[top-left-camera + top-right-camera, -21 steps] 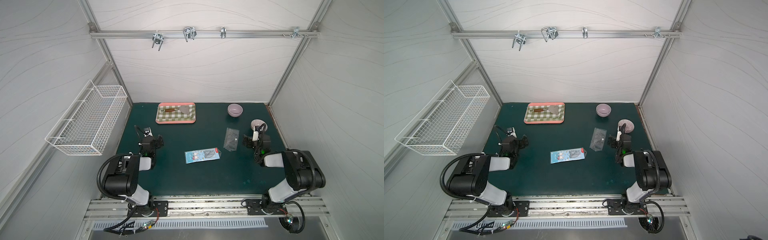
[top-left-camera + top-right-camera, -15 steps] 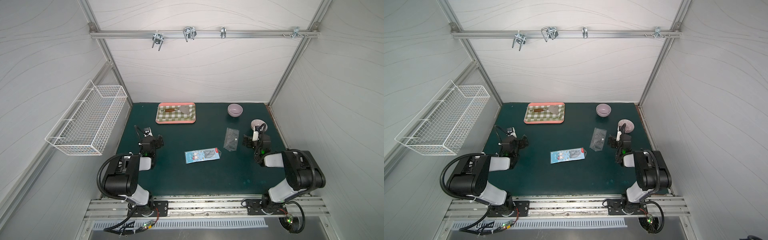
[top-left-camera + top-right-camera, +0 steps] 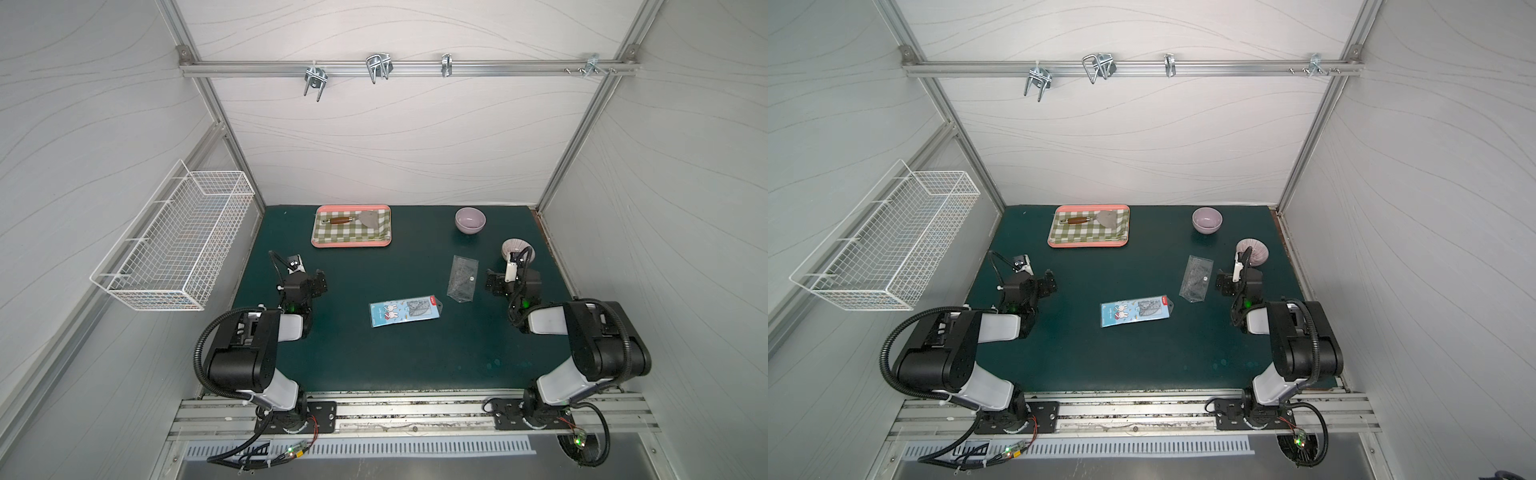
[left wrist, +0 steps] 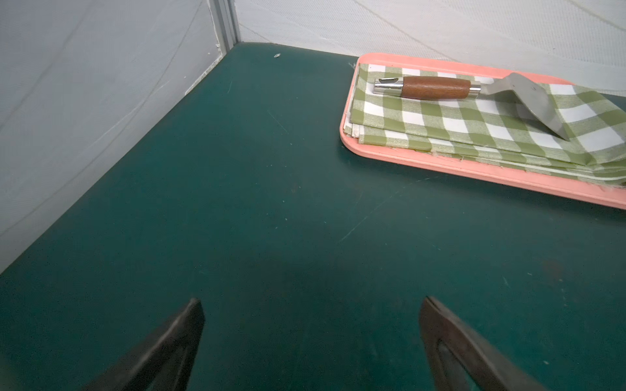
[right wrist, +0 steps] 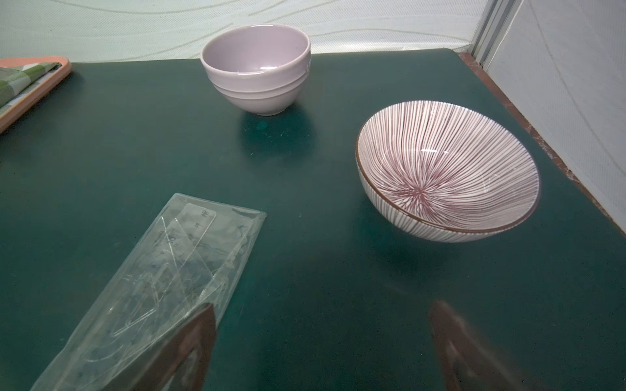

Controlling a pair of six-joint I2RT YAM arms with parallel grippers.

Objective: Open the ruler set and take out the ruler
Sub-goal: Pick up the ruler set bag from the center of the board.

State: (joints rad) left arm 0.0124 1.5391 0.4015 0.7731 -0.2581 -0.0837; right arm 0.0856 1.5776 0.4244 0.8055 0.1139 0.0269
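- Ruler set (image 3: 462, 278): a clear flat pouch lying on the worktop (image 3: 374, 365) just beside the striped bowl (image 3: 513, 246), on the bowl's side toward the worktop middle. It looks shut. Clear rulers and a set square are seen through the film in the right wrist view.
- Right gripper (image 5: 323, 306): jaws spread wide, nothing held. It is low and near the striped bowl, with one finger over the pouch's near end. Contact cannot be told.
- Left gripper (image 4: 311, 300): jaws spread wide, empty, well apart from the striped bowl on the far side of the worktop. Only bare worktop is seen between its fingers.
- Step judged: the very start. The pouch is not yet gripped or opened.
- Next move calls for the pouch to be pinned by one gripper while the flap is lifted by the other, probably at the small white dot, likely a snap. The film is thin and slick, so an edge pinch is advised.
- Blue printed pack (image 3: 405, 311), farther from the striped bowl than the pouch, is to be left alone.
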